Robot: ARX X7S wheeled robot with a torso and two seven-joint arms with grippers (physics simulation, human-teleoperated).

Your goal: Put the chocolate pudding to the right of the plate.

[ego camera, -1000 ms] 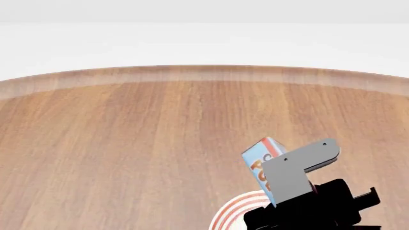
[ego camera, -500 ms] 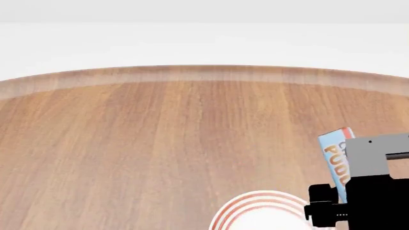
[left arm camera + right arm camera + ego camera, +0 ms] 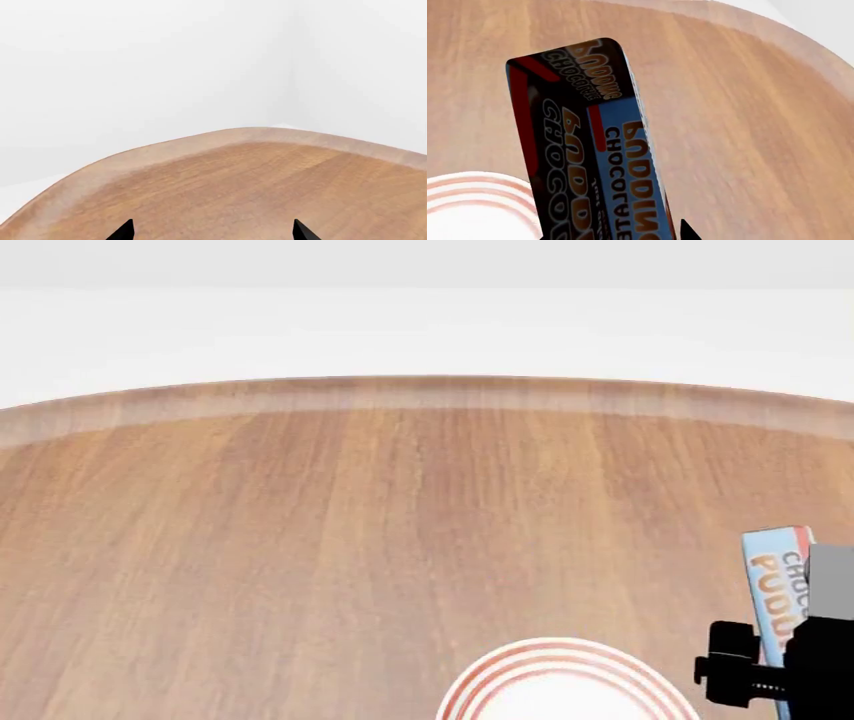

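Note:
The chocolate pudding (image 3: 777,585) is a dark brown and light blue carton held upright above the table at the head view's right edge, to the right of the plate (image 3: 561,685). My right gripper (image 3: 620,235) is shut on the carton (image 3: 587,140), with one black fingertip (image 3: 687,233) showing beside its blue face. The red-ringed white plate (image 3: 474,200) lies beside it on the wood. My left gripper (image 3: 213,232) is open over bare table, nothing between its fingertips.
The round wooden table (image 3: 400,510) stretches away from the plate to its curved far edge (image 3: 427,395). White floor and walls lie beyond. In the left wrist view the table rim (image 3: 200,142) curves close ahead.
My right gripper has carried the chocolate pudding rightward, from above the plate's far rim to the plate's right side, and slightly lower. The plate is now uncovered.

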